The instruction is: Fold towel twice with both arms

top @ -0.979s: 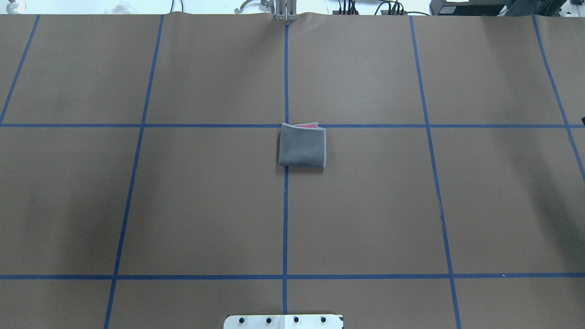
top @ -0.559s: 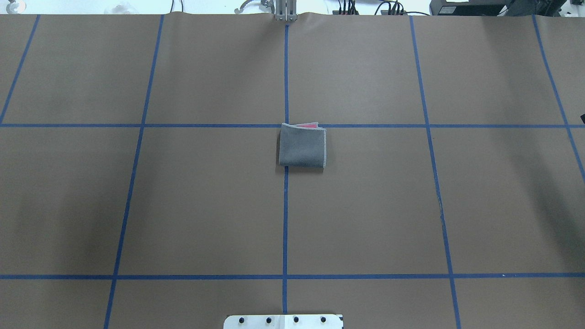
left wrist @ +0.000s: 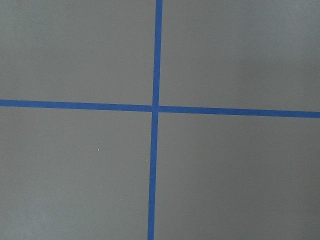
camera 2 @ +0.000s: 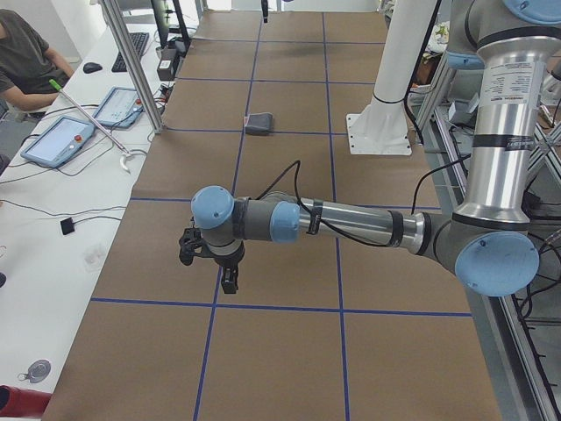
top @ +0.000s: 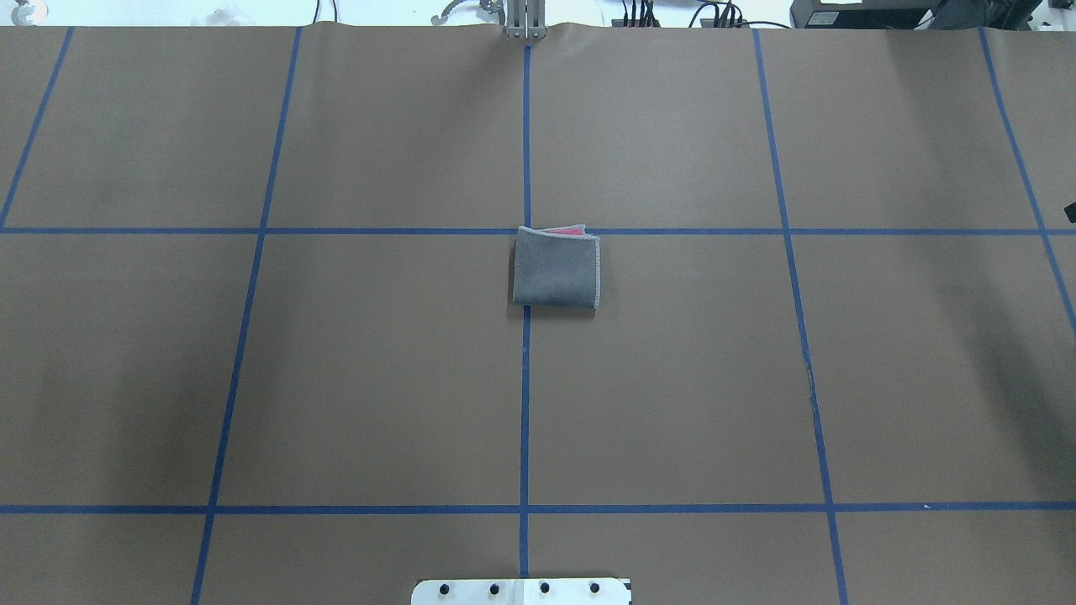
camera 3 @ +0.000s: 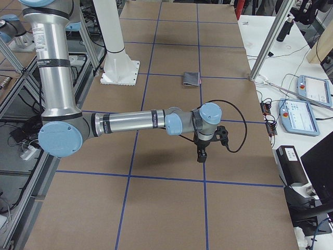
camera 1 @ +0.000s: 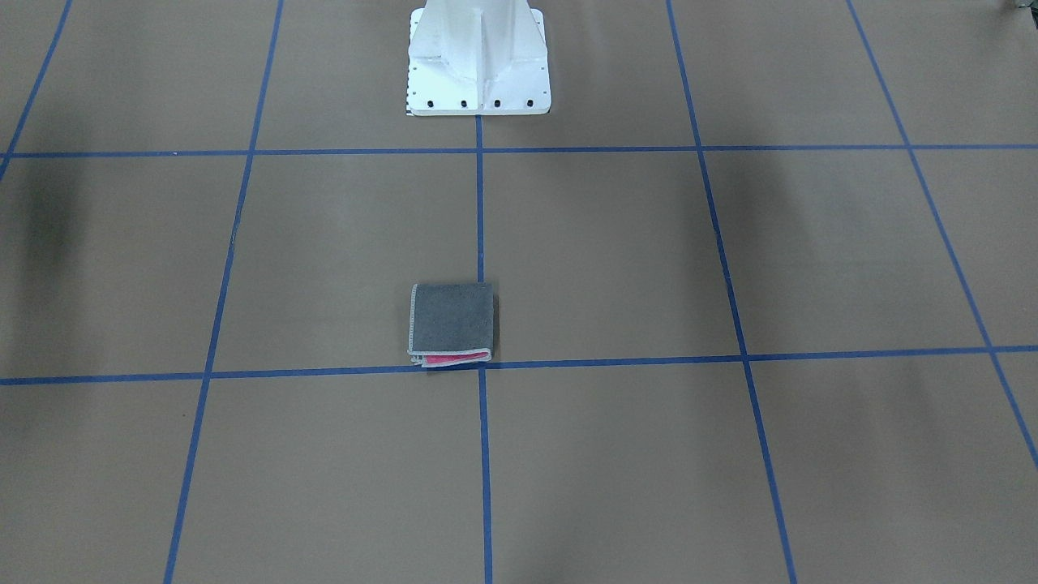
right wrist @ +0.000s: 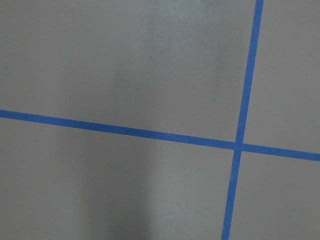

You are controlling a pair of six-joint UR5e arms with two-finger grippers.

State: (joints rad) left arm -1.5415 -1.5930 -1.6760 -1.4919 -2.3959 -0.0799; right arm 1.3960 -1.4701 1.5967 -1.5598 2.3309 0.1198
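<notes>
At the centre of the brown table (top: pixel 378 378), on the blue tape (top: pixel 525 168) crossing, one small dark-grey terry towel (top: pixel 556 270) lies quartered, with pink peeking out at the edge away from the robot. Looks done, so I'd leave it untouched. Two silver-grey arms (camera 2: pixel 351 224) sit at opposite table ends; can't tell if the black left gripper (camera 2: pixel 230 279) or right gripper (camera 3: pixel 201 155) is open or closed.

The towel (top: pixel 556 270) lies flat near the middle of the table (top: pixel 378 395), folded into a small thick rectangle. Its dark grey face is up, with a pale stitched border on two sides and pink layers peeking out toward the far edge. The left arm (camera 2: pixel 351 224) reaches low over the table's left end and the right arm (camera 3: pixel 130 122) over its right end, both well apart from the towel. The left gripper (camera 2: pixel 229 282) and right gripper (camera 3: pixel 201 155) point down; how their jaws stand cannot be told.
</notes>
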